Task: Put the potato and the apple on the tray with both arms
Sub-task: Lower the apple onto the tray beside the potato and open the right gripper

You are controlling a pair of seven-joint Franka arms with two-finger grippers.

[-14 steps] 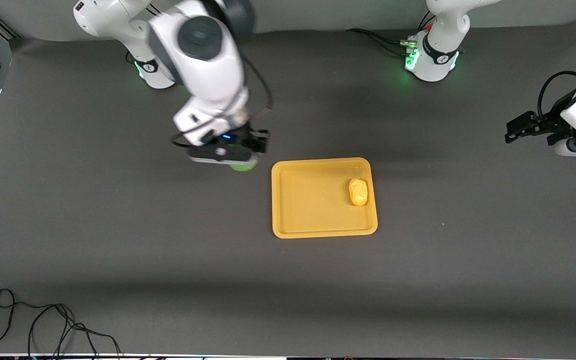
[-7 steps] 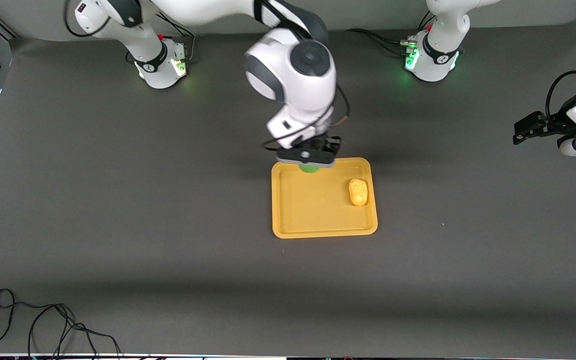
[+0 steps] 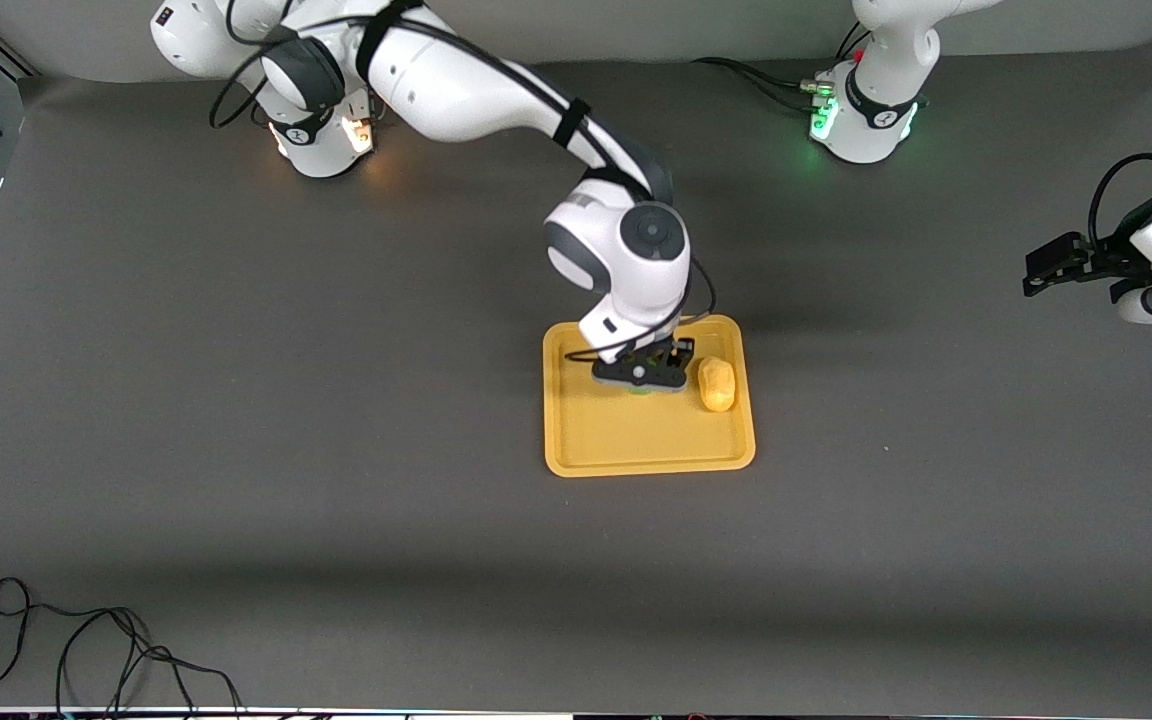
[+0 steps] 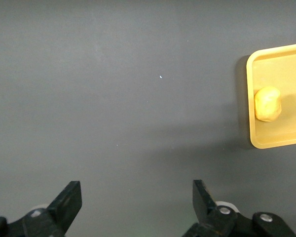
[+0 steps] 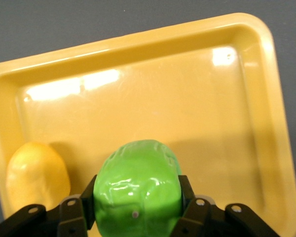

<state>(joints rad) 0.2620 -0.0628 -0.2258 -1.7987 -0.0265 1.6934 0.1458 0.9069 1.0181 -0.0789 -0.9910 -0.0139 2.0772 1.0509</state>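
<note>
The yellow-orange tray (image 3: 576,440) lies mid-table. The potato (image 3: 717,385) rests in it, at the end toward the left arm. My right gripper (image 3: 641,377) is low over the tray beside the potato, shut on the green apple (image 5: 138,190); only a sliver of the apple (image 3: 642,388) shows under it in the front view. The right wrist view shows the tray (image 5: 153,89) under the apple and the potato (image 5: 37,173) beside it. My left gripper (image 3: 1041,275) is open and empty, waiting at its end of the table. The left wrist view shows its gripper (image 4: 135,202), the tray (image 4: 250,98) and the potato (image 4: 268,103).
The arm bases (image 3: 861,115) with lit rings stand along the table's edge farthest from the front camera. A black cable (image 3: 86,650) lies coiled at the near corner toward the right arm's end. Bare grey tabletop surrounds the tray.
My right gripper carried the apple from beside the tray to over its farther rim, then lower over the tray next to the potato. The left arm barely moved.
</note>
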